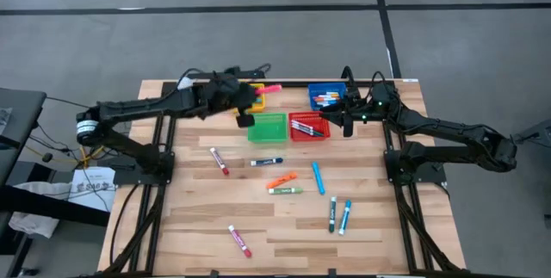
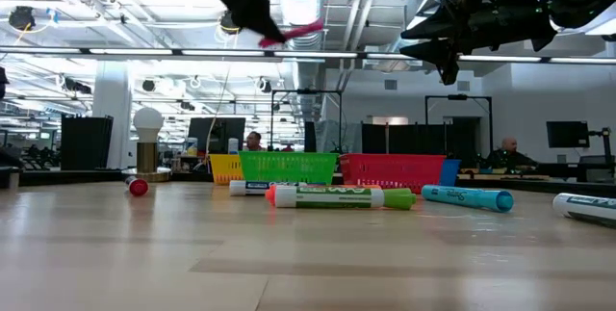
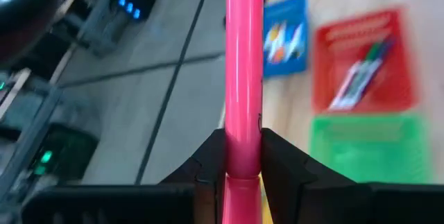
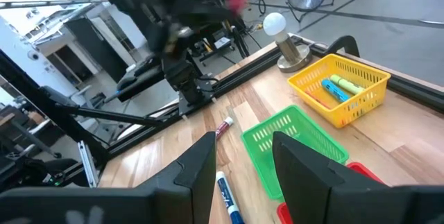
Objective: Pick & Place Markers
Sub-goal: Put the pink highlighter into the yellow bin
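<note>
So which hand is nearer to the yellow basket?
The left. The left hand, shut on a pink marker, hangs right above the yellow basket. The right hand is farther off, over the red basket, with the green basket between.

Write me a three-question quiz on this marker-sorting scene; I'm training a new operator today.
1. True or false: the left gripper holds a pink felt-tip marker.
2. Which square mesh basket holds no markers: A) the green basket, B) the red basket, C) the blue basket?
3. Fill in: the right gripper is open and holds ____.

Key: 1 true; 2 A; 3 nothing.
</note>
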### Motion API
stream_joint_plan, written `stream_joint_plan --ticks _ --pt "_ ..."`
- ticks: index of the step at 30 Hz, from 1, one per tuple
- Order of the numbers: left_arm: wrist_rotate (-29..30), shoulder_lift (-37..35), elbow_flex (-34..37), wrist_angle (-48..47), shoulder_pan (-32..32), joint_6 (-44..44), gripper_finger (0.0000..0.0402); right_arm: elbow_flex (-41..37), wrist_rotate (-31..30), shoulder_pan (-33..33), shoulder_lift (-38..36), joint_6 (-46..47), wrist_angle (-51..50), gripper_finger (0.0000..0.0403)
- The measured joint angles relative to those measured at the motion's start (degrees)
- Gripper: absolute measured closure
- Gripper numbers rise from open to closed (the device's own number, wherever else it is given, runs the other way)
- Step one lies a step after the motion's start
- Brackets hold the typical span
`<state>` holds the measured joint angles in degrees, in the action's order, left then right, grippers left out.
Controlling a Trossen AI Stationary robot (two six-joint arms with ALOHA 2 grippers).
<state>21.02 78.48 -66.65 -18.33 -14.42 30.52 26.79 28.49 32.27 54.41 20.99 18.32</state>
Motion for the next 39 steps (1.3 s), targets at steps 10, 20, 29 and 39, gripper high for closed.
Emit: stream_joint_plan --ticks 10,20,29,39 --pt "-11.12 5.25 0.04 -2.01 -14.42 4.68 0.0336 0.0 0.02 0.0 0.0 0.0 0.09 0.0272" --pt "-23.36 11.68 0.02 -4.32 -24.06 6.85 0.0336 0.0 -0.08 0.1 0.0 0.0 0.11 0.0272" --pt "-31.17 12.08 3.51 -7.92 -27.88 9.64 0.0336 0.0 -0.09 0.11 0.0 -0.02 0.12 0.0272" --pt "-31.63 12.35 6.41 -6.44 -27.67 10.83 0.0336 0.0 -0.07 0.11 0.0 -0.02 0.14 0.0272"
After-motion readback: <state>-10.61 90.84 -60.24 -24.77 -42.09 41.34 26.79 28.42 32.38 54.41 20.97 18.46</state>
